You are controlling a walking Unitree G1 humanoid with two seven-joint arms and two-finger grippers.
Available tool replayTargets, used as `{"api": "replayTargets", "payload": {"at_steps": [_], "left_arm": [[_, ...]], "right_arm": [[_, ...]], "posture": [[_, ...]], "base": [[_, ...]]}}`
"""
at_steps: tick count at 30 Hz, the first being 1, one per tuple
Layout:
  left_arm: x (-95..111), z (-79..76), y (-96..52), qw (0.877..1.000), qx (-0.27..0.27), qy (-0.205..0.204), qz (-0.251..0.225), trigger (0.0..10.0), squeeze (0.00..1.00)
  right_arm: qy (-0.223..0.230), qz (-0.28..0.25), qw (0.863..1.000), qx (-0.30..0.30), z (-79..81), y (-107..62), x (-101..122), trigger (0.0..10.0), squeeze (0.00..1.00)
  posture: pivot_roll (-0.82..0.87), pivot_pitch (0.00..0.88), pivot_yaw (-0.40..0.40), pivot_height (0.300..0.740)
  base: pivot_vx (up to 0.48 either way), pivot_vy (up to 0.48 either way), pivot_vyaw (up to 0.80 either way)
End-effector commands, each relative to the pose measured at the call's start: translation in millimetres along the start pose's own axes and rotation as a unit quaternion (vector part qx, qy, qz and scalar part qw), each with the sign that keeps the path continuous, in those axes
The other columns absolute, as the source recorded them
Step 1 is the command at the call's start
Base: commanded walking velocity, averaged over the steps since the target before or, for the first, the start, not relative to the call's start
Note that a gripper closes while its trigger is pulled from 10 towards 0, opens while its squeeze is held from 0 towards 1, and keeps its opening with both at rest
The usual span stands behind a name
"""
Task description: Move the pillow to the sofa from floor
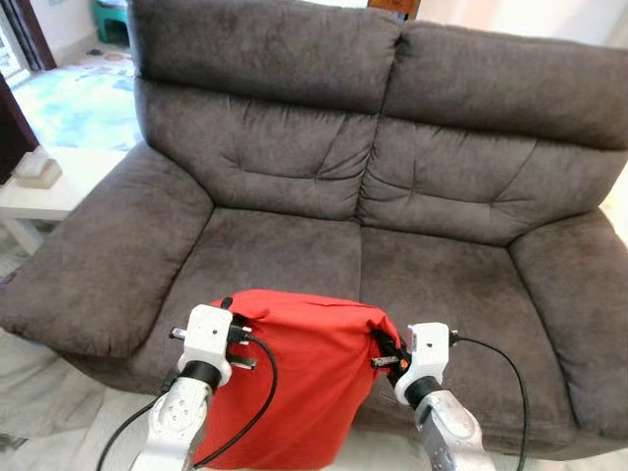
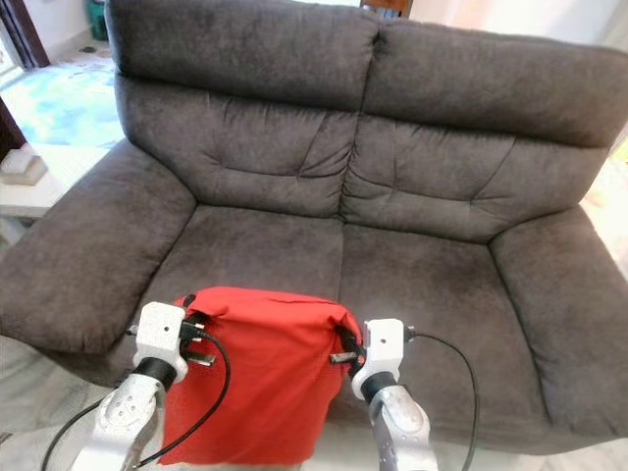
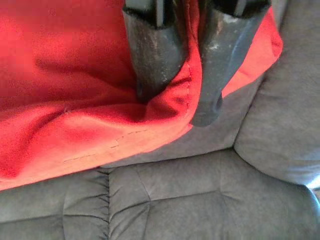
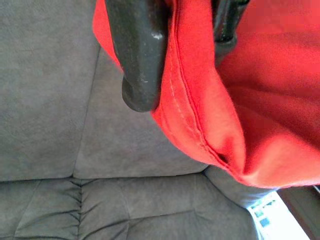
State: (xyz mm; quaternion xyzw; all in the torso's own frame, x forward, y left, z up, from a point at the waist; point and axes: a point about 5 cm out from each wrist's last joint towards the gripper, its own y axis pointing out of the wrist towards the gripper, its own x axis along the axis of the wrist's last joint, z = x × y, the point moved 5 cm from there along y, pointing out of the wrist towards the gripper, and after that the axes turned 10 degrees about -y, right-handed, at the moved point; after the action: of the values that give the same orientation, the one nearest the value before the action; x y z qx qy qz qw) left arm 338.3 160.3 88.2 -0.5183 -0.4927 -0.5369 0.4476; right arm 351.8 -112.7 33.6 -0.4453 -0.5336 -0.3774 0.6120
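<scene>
In front of the dark grey two-seat sofa (image 1: 392, 196), the red pillow (image 1: 294, 383) hangs between the two arms, its top edge level with the front of the seat cushions and its lower part drooping down before the sofa's front edge. The left gripper (image 3: 175, 75) is clenched on the pillow's left upper corner: in the left wrist view the seam of the red cover is pinched between the two black fingers (image 3: 152, 55). The right gripper (image 4: 185, 60) grasps the opposite corner in the same way, with the stitched edge of the cover squeezed between its fingers (image 4: 137, 55) and the grey upholstery behind.

As to progress, the pillow is already off the floor and carried up to the sofa, so the lifting appears done. What seems to be left is to bring it forward over the seat, lower it onto a cushion and let both grippers go; it does not yet rest on the seat.

Beside the sofa's arm on the robot's left stands a white side table (image 1: 49, 196) with a small pale object on it. No brand, label or readable writing shows on the pillow, the sofa or the grippers.
</scene>
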Motion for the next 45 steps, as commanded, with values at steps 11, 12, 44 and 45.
{"api": "replayTargets", "payload": {"at_steps": [11, 12, 44, 45], "left_arm": [[17.3, -0.3, 7.4, 1.0, -0.013, -0.007, -0.026, 10.0, 0.0], [17.3, -0.2, 7.4, 1.0, -0.014, -0.007, -0.026, 10.0, 0.0], [22.2, -1.4, 2.8, 0.999, -0.009, -0.011, -0.039, 10.0, 0.0], [23.0, -2.3, 2.4, 0.999, -0.011, -0.011, -0.04, 10.0, 0.0]], "right_arm": [[0.029, -0.031, 0.995, -0.095, -41.2, -12.9, 6.0, 10.0, 0.0], [0.035, -0.031, 0.994, -0.102, -42.3, -13.2, 5.6, 10.0, 0.0], [0.015, -0.044, 0.995, -0.088, -39.4, -7.8, 14.8, 10.0, 0.0], [0.014, -0.046, 0.995, -0.087, -39.3, -7.6, 15.6, 10.0, 0.0]], "posture": [[0.2, 0.108, -0.004, 0.74], [0.2, 0.105, -0.003, 0.74], [0.2, 0.086, -0.037, 0.74], [0.2, 0.086, -0.037, 0.74]], "base": [[0.0, -0.277, 0.0], [0.0, -0.277, 0.0], [0.0, -0.209, -0.23], [0.0, 0.0, 0.0]]}}
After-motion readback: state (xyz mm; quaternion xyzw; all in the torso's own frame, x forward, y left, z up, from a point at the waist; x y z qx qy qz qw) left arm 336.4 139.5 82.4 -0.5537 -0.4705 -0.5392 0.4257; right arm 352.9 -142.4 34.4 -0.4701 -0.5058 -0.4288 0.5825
